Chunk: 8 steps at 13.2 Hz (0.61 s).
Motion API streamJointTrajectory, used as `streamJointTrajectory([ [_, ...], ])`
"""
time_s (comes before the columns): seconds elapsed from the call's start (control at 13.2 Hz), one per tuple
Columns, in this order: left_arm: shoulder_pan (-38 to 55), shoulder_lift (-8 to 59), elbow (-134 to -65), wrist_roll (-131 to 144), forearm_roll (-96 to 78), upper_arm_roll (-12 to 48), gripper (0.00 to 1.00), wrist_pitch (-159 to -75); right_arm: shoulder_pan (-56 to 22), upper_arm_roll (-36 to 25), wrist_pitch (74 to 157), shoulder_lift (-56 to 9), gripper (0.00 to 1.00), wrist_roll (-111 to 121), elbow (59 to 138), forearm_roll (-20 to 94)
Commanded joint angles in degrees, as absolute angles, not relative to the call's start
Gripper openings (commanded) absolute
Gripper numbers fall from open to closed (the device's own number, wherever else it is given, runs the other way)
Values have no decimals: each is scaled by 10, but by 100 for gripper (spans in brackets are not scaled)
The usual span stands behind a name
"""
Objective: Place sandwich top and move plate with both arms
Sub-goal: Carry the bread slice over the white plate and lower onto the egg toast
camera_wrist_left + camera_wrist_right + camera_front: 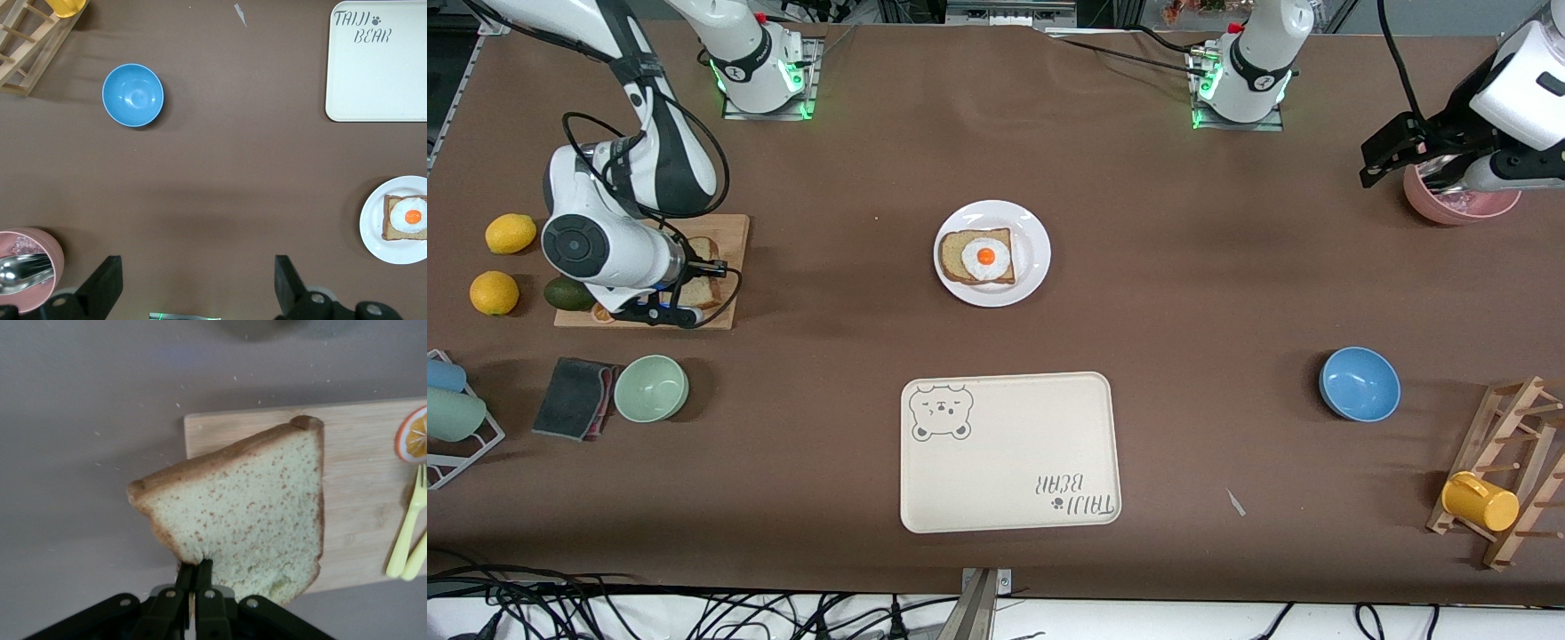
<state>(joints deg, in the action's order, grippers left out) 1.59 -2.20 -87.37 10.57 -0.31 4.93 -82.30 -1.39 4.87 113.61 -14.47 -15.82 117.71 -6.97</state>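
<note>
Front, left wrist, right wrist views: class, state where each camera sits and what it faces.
Front: high across the table, facing both arms' bases; plate central.
Left wrist: on the waiting left arm, over table; open left gripper, blue bowl.
Right wrist: above cutting board; right gripper pinching sandwich top.
Front and left wrist share plate, tray.

Sandwich top [247, 513] tilted; plate [1032, 258] mid-table.

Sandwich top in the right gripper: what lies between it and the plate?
Only bare brown table. In the front view, the sandwich top, pinched by the right gripper over the cutting board, has nothing between it and the plate.
</note>
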Motion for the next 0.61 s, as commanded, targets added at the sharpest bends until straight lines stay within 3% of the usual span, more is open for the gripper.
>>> streamJointTrajectory([
  [0.0,15,-22,-865,106,12,54,100,-814,-17,106,1114,-150,0,-246,1146,-65],
  [0.23,15,-22,-866,106,12,54,100,-814,-39,176,1126,-187,0,-349,1098,-21],
  [0.53,15,-22,-865,107,12,54,100,-814,-136,181,1129,-233,0,-482,1007,-16],
])
